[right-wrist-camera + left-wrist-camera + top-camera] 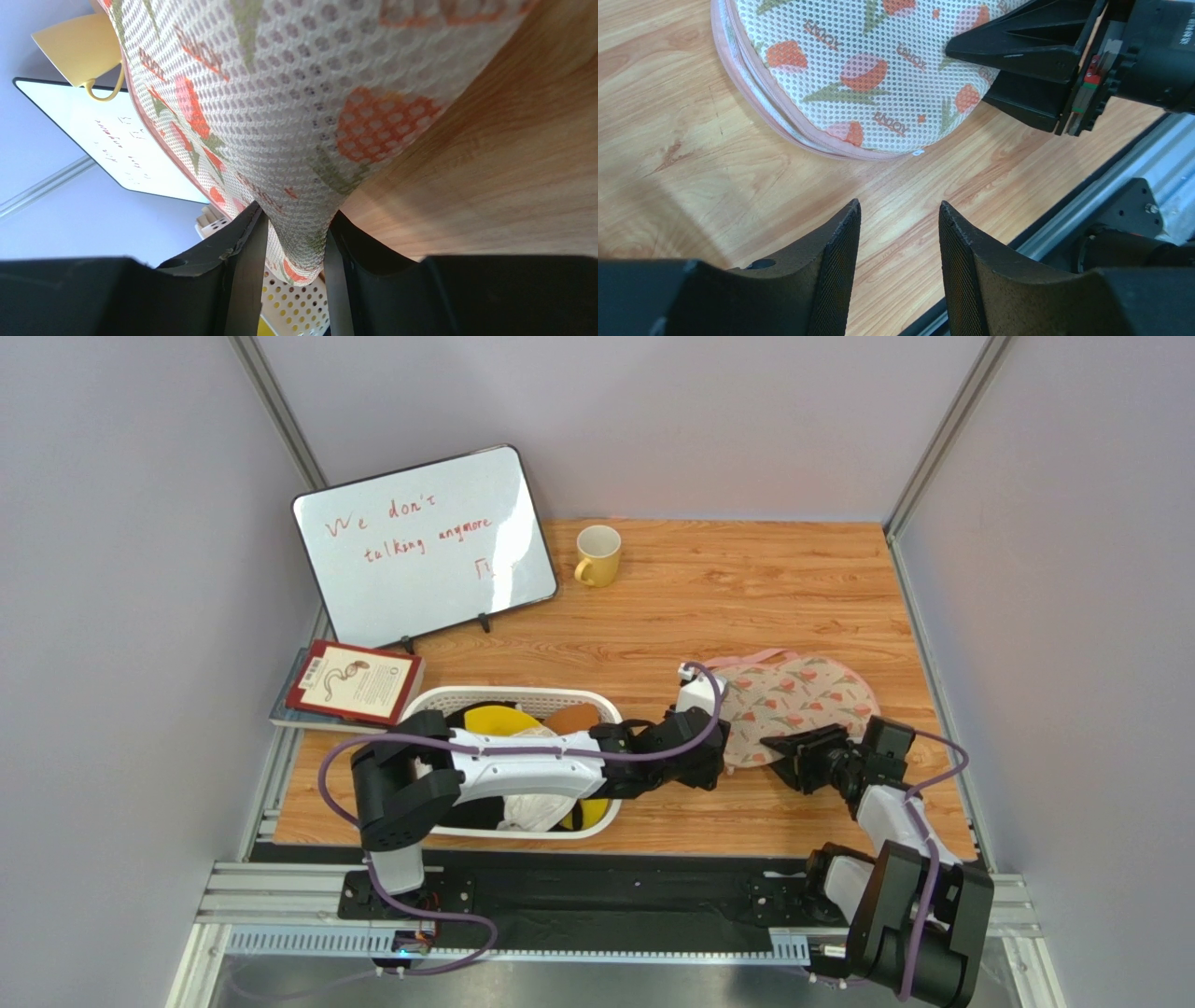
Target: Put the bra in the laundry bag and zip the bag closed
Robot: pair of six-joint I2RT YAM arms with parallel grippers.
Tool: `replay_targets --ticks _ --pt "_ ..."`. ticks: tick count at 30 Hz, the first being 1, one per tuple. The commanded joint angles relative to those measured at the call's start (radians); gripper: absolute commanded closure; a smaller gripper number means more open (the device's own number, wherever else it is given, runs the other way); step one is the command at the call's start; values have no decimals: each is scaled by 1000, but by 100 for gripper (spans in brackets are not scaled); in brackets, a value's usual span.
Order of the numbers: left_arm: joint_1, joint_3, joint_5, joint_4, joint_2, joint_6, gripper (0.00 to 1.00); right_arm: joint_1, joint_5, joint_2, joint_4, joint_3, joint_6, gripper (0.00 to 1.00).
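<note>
The laundry bag (800, 700) lies flat on the wooden table, right of centre, cream mesh with a pink-and-green flower print and pink edging. My right gripper (780, 746) is shut on its near edge; in the right wrist view the fabric (302, 105) is pinched between the gripper's jaws (293, 224). My left gripper (730, 753) is open and empty, just left of the bag's near-left edge. In the left wrist view it (899, 206) hovers over bare wood, short of the bag (864, 63) and the right gripper (966, 73). The bra is not in view.
A white slotted basket (463, 703) holding yellow, white and dark garments sits under my left arm. A whiteboard (421, 546), a red book (351, 683) and a yellow mug (598, 555) stand at the back. The metal rail (1102, 203) runs along the near edge.
</note>
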Motion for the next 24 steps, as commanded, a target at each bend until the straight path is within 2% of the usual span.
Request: replay_targets --ticks 1,6,17,24 --pt "-40 44 -172 28 55 14 48 4 -40 -32 -38 37 90 62" --pt "-57 68 -200 120 102 74 48 4 -32 -63 -78 50 138 62" --pt "-57 134 -162 137 193 86 42 4 -24 -49 -98 60 179 62" --pt "-57 160 -169 105 216 39 49 4 -14 -61 -110 64 199 62"
